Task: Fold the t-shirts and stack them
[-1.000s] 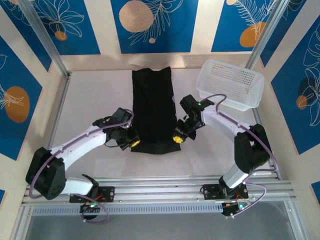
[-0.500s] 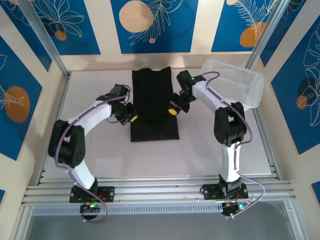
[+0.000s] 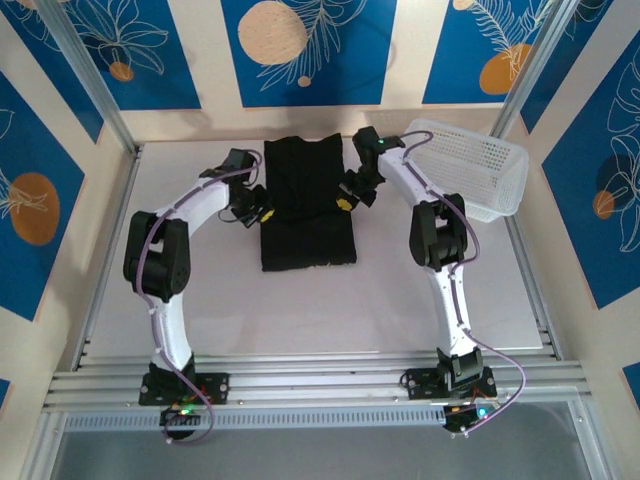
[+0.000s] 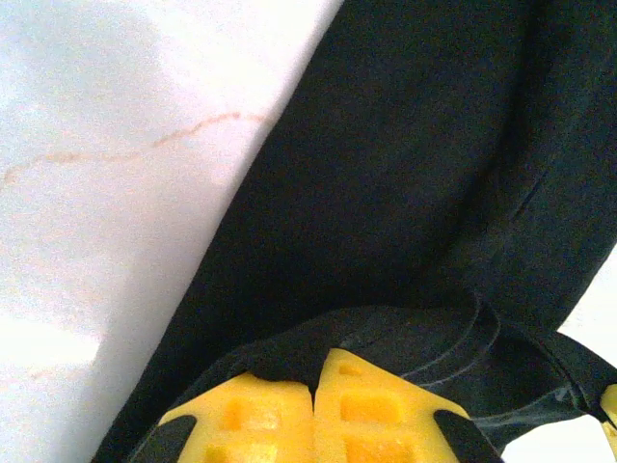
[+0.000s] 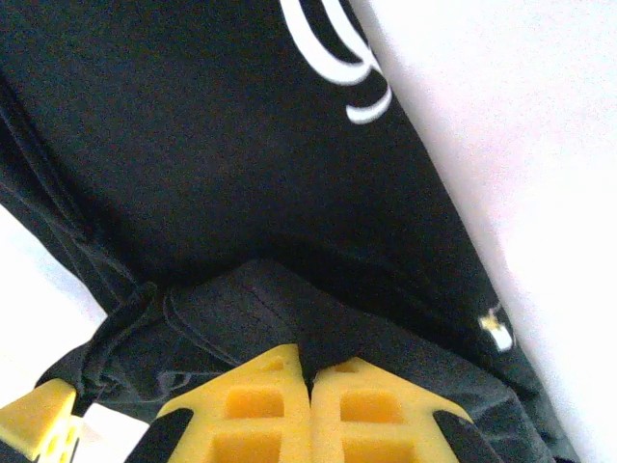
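Observation:
A black t-shirt (image 3: pixel 308 205) lies at the middle back of the white table, folded into a narrow strip and being doubled over on itself. My left gripper (image 3: pixel 262 214) is at its left edge, shut on a pinch of the black fabric (image 4: pixel 289 362). At the right edge my right gripper (image 3: pixel 345 201) is likewise shut on the t-shirt (image 5: pixel 333 342). A bit of white print (image 5: pixel 342 53) shows on the cloth in the right wrist view. Both sets of yellow fingers (image 4: pixel 318 410) press together with cloth between them.
A white perforated basket (image 3: pixel 462 166) stands at the back right, close to the right arm's elbow. The table's back wall runs just behind the t-shirt. Bare white table (image 3: pixel 300 310) stretches from the t-shirt's near fold to the arm bases.
Both grippers have carried the t-shirt's near hem away from the bases toward the back. The cloth now lies doubled, its near edge farther from the bases and the strip shorter.

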Motion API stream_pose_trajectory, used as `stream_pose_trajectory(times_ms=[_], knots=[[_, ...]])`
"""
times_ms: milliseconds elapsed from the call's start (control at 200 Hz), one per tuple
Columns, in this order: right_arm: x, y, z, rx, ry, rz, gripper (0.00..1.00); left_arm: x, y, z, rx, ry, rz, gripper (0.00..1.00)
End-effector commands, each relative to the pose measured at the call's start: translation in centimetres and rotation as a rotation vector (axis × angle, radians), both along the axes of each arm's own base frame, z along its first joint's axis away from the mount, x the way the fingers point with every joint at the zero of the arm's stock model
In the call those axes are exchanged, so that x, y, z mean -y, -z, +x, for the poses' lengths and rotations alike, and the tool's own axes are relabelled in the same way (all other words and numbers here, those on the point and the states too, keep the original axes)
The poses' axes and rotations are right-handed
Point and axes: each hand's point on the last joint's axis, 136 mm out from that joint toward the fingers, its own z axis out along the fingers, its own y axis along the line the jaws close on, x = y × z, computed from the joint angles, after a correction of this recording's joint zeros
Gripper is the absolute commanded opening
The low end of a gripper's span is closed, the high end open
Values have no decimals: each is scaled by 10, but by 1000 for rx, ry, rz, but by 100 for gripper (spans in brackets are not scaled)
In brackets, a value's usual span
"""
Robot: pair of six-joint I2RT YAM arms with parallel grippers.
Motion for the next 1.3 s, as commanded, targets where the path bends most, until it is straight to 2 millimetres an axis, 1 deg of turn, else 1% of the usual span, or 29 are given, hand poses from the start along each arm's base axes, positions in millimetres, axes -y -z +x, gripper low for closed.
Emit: stream_pose_trajectory(times_ms=[0,25,50,85,160,190,215,320,380,410,450,500,525,590,600,630,710,770,775,825,850,935,1025,1205,1295], knots=[[8,9,2,-39,12,-23,0,-5,3,12,-2,15,-4,0],[7,10,4,-37,10,-18,0,-4,3,17,4,21,-10,0],[7,11,7,-30,4,-13,2,-3,5,19,3,29,-15,5],[5,10,12,-8,-11,-2,12,-2,6,25,7,39,-28,13],[3,4,20,40,-38,14,37,-2,3,33,24,53,-32,38],[4,0,23,54,-45,14,44,-4,-1,37,41,59,-31,43],[6,-3,24,64,-49,8,49,-5,-6,40,61,62,-27,45],[20,-23,26,105,-46,-28,57,-19,-27,42,116,46,-2,50],[28,-36,22,134,-46,-48,59,-27,-40,35,143,38,29,56],[31,-44,19,150,-48,-58,60,-31,-46,29,151,38,45,58],[34,-53,13,168,-51,-68,60,-36,-50,19,153,34,61,59],[37,-59,2,185,-56,-75,61,-39,-55,4,157,29,59,59],[38,-62,-6,189,-55,-75,61,-40,-53,-5,150,28,52,59],[38,-60,-27,176,-62,-73,62,-36,-45,-31,108,20,7,58],[38,-57,-31,168,-64,-73,62,-35,-45,-34,104,17,-4,58],[37,-55,-44,159,-67,-66,62,-32,-37,-49,69,13,-33,57],[35,-41,-79,113,-56,-30,62,-21,-19,-83,-11,-4,-102,57],[32,-31,-104,77,-44,7,63,-12,-6,-105,-62,-23,-157,57],[32,-28,-108,70,-45,12,63,-11,-6,-107,-62,-24,-161,57],[26,-20,-124,49,-45,49,63,-6,4,-120,-98,-42,-189,57],[23,-17,-129,41,-47,63,63,-4,9,-126,-112,-50,-200,57],[13,-2,-146,1,-60,103,63,1,24,-137,-145,-88,-236,57],[8,12,-155,-45,-47,135,63,6,34,-140,-171,-109,-257,57],[9,33,-153,-85,-41,117,63,11,54,-148,-235,-100,-232,54],[8,38,-150,-93,-43,110,60,12,60,-144,-229,-106,-228,47]])
